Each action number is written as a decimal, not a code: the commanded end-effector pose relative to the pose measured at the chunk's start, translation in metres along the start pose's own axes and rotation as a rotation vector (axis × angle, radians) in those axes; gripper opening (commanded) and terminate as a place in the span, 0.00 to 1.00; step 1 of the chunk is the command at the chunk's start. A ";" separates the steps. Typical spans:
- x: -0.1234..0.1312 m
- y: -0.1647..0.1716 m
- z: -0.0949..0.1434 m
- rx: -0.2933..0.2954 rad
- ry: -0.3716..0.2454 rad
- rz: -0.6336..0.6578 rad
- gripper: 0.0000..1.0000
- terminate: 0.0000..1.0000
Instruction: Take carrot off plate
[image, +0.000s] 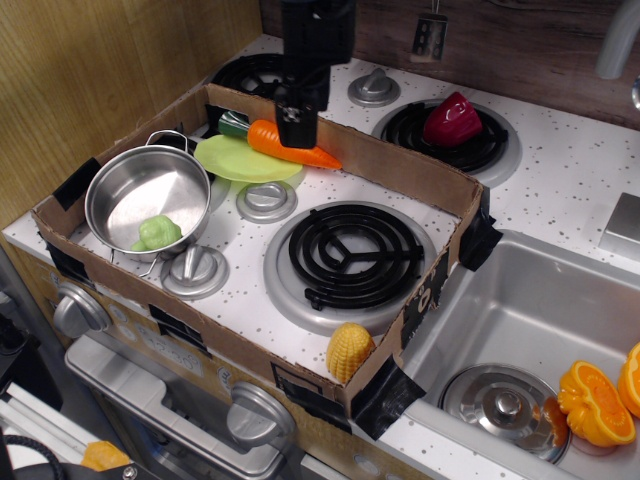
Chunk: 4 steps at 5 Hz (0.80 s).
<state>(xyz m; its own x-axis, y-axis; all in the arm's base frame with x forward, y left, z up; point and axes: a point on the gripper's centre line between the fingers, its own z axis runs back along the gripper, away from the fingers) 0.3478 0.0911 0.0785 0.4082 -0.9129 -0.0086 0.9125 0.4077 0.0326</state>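
The orange carrot (318, 156) with its dark green stem end (233, 124) lies across the far edge of the lime-green plate (240, 160), inside the cardboard tray at the back. My black gripper (294, 128) hangs straight down over the carrot's middle and hides that part. Its fingertips sit higher than the carrot. I cannot tell whether the jaws are open or shut.
A steel pot (148, 200) with a green toy stands left of the plate. A yellow corn cob (349, 351) sits at the tray's front edge. A black burner (350, 254) fills the tray's middle. A red pepper (452, 119) and orange halves (600, 400) lie outside.
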 end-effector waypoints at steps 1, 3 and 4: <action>-0.024 0.026 0.002 0.063 0.000 -0.050 1.00 0.00; -0.035 0.035 -0.006 0.223 -0.031 -0.127 1.00 0.00; -0.032 0.043 -0.008 0.315 -0.025 -0.230 1.00 0.00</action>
<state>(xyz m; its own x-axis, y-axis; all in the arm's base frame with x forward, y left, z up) 0.3625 0.1368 0.0409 0.1823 -0.9832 -0.0067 0.9499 0.1743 0.2593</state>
